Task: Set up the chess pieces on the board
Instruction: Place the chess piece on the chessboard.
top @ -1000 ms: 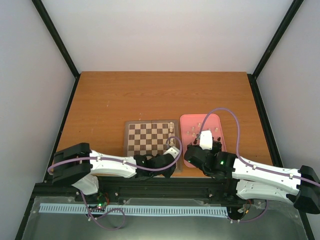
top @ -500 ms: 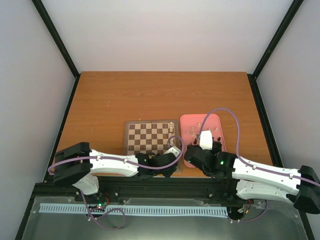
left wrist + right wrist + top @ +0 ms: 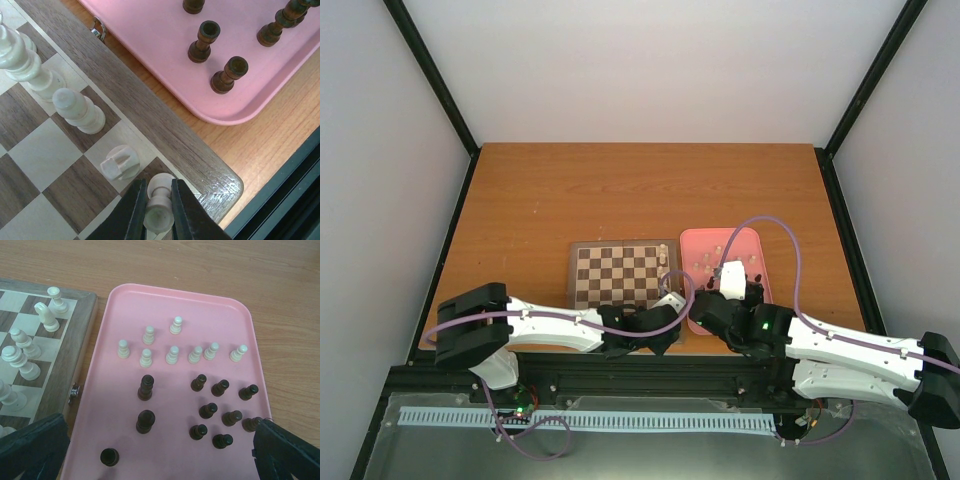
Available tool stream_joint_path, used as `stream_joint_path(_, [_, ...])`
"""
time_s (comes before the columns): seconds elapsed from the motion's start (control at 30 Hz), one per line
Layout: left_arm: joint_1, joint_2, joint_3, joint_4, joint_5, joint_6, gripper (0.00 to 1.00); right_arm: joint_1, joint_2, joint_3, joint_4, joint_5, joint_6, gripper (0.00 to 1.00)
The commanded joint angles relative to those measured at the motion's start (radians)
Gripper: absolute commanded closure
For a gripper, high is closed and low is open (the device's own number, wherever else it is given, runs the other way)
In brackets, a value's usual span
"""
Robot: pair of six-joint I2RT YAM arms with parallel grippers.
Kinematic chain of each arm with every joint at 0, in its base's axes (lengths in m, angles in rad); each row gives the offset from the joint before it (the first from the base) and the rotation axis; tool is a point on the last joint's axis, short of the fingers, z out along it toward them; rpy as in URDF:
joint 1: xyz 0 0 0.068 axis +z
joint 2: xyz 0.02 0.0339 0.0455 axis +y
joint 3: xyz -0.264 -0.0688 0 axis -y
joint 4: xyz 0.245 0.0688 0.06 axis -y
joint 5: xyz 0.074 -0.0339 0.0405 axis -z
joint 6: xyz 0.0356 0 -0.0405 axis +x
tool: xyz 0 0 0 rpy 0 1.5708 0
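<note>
My left gripper [image 3: 159, 212] is shut on a cream rook [image 3: 161, 197] over the dark corner square of the board [image 3: 150, 125], at its near right corner [image 3: 665, 305]. Whether the rook's base touches the square I cannot tell. A cream knight [image 3: 120, 162], a bishop [image 3: 77, 110] and a taller piece [image 3: 22, 62] stand in the same row along the board's edge. My right gripper [image 3: 160, 450] hangs open, nothing between its fingers, above the pink tray [image 3: 225, 310], which holds several cream pawns [image 3: 172, 355] and several dark pieces [image 3: 207, 410].
The tray [image 3: 745, 240] lies right beside the board [image 3: 623, 277], with a narrow strip of table between them. A metal clasp [image 3: 75, 392] sticks out of the board's side toward the tray. The table's near edge and black rail run just in front of the board's corner [image 3: 295, 165].
The left arm is still gripping the rook. The right arm has not moved.
</note>
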Motion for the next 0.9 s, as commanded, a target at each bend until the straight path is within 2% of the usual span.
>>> stream_joint_path(0.0, [-0.015, 0.002, 0.028, -0.062, 0.001, -0.002, 0.99, 0.0, -0.019, -0.013, 0.021, 0.035, 0.01, 0.0])
stream_joint_path(0.4, [-0.015, -0.025, 0.021, -0.098, -0.004, -0.011, 0.99, 0.0, -0.018, -0.015, 0.022, 0.032, 0.012, 0.0])
stream_joint_path(0.87, [-0.015, 0.013, 0.046, -0.124, 0.016, -0.005, 0.98, 0.0, -0.016, -0.015, 0.024, 0.029, 0.011, 0.0])
